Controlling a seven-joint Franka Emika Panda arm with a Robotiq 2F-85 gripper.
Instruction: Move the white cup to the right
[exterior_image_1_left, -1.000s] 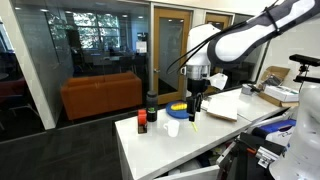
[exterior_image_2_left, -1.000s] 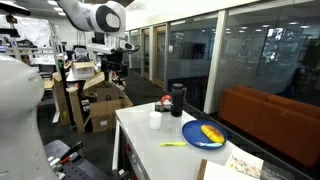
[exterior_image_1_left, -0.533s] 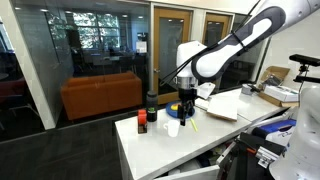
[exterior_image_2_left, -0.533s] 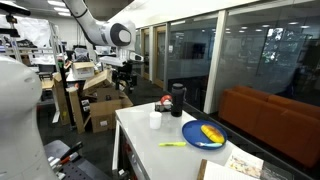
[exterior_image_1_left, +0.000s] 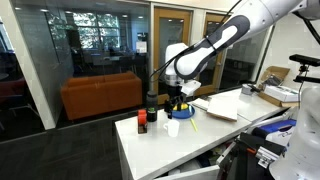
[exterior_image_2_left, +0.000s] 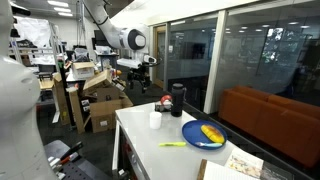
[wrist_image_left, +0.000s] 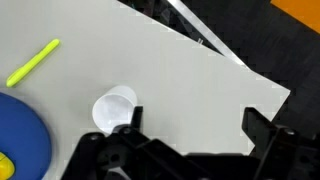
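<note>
The white cup (exterior_image_1_left: 172, 127) stands on the white table (exterior_image_1_left: 215, 140), in front of the dark bottle (exterior_image_1_left: 152, 103) and beside the blue plate (exterior_image_1_left: 181, 112). It also shows in the other exterior view (exterior_image_2_left: 155, 120). In the wrist view the cup (wrist_image_left: 113, 107) sits just left of my left finger, outside the jaws. My gripper (wrist_image_left: 195, 125) is open and empty and hangs above the table. In the exterior views the gripper (exterior_image_1_left: 175, 99) (exterior_image_2_left: 142, 74) is above the cup and apart from it.
A small red-and-black container (exterior_image_1_left: 142, 122) stands next to the bottle (exterior_image_2_left: 178, 98). A yellow marker (wrist_image_left: 32, 62) lies on the table near the blue plate (wrist_image_left: 20, 140). Papers and boxes (exterior_image_1_left: 225, 107) lie further along the table. The table's edge (wrist_image_left: 240, 65) is close by.
The arm has swung sideways and come over the table's end, from beside the plate to above the cup. The jaws stay open. The cup has not moved.
</note>
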